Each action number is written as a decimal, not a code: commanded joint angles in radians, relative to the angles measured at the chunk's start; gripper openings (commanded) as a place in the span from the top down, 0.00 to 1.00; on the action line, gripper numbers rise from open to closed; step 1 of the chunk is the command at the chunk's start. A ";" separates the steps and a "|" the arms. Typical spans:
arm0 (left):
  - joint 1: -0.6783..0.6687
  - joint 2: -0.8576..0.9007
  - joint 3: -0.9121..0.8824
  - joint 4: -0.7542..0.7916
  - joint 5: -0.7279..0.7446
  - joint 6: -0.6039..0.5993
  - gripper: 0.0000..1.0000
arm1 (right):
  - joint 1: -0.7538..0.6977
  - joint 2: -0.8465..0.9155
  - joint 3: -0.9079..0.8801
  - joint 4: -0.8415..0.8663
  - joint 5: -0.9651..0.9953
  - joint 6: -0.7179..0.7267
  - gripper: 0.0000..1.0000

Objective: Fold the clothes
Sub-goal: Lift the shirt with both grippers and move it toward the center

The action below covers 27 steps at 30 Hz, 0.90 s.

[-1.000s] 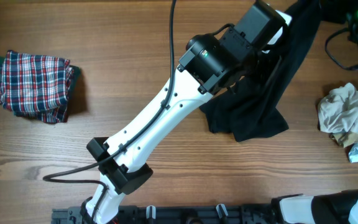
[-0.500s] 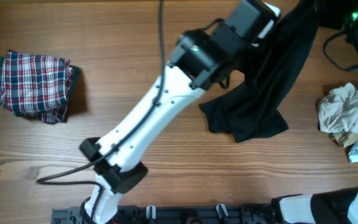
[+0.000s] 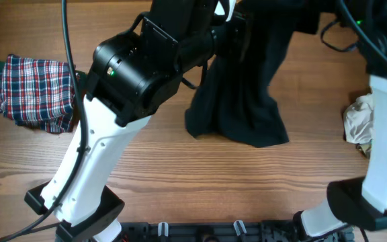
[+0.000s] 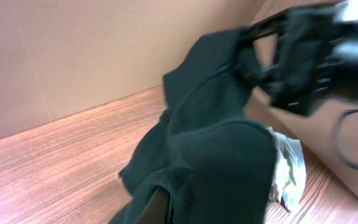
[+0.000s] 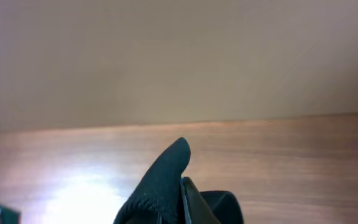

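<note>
The black shirt (image 3: 244,94) hangs bunched from the top of the overhead view, and its lower end rests on the table. My left gripper (image 4: 166,208) is shut on a fold of it; fabric covers the fingers. My right gripper (image 5: 182,199) is shut on another edge of the shirt (image 5: 160,180). In the left wrist view the right gripper (image 4: 260,50) holds the shirt (image 4: 216,124) up, blurred. A folded plaid piece (image 3: 35,93) lies at the far left of the table.
A crumpled white and light-blue pile (image 3: 359,119) lies at the right edge, also in the left wrist view (image 4: 286,167). The left arm (image 3: 106,148) crosses the table's middle. The right arm (image 3: 385,134) stands along the right side.
The left arm has swung up and to the left and pulled the black shirt leftward and higher. The right arm has come further into view on the right.
</note>
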 commanded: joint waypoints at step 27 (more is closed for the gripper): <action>0.275 -0.072 0.002 0.278 -0.100 0.017 0.96 | 0.290 0.103 -0.043 -0.289 -0.264 -0.292 0.41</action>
